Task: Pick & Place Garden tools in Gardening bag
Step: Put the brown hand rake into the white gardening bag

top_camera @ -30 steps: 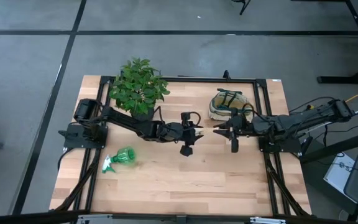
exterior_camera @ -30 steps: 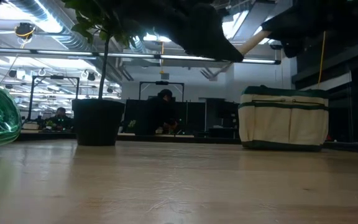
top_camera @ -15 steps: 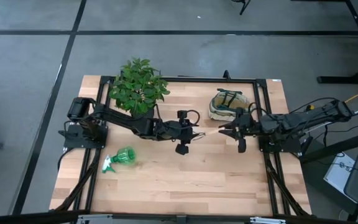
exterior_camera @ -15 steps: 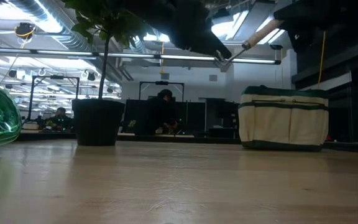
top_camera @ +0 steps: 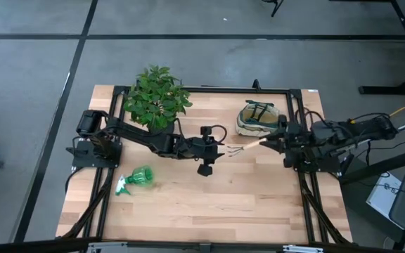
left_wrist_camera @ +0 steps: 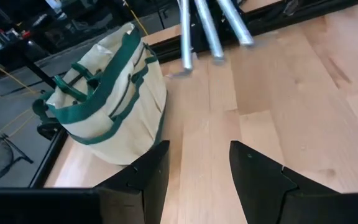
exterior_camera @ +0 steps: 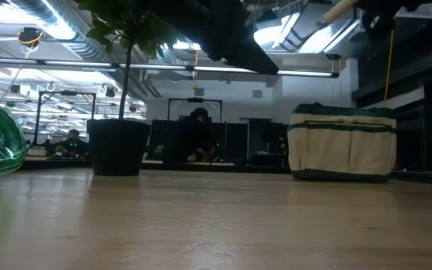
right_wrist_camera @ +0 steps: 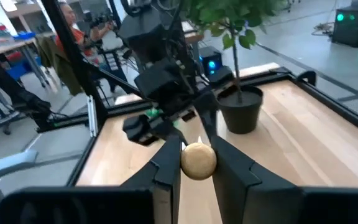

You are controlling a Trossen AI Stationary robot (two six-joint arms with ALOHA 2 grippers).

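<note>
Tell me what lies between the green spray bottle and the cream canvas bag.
In the high view, the left end effector, open, and the wooden-handled pronged rake held by the right end effector hang over that stretch.

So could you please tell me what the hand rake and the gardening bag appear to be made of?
Hand rake: pale rounded handle, likely wood; shiny silver prongs, seemingly metal, held by the right gripper. Gardening bag: soft, creased cream fabric, probably canvas, with green woven-looking trim.

Two dark jointed arms, matte black all over; a looped black cable rides the left end effector (top_camera: 209,147), and each finger (left_wrist_camera: 261,177) is angular, broad, faceted plastic.
</note>
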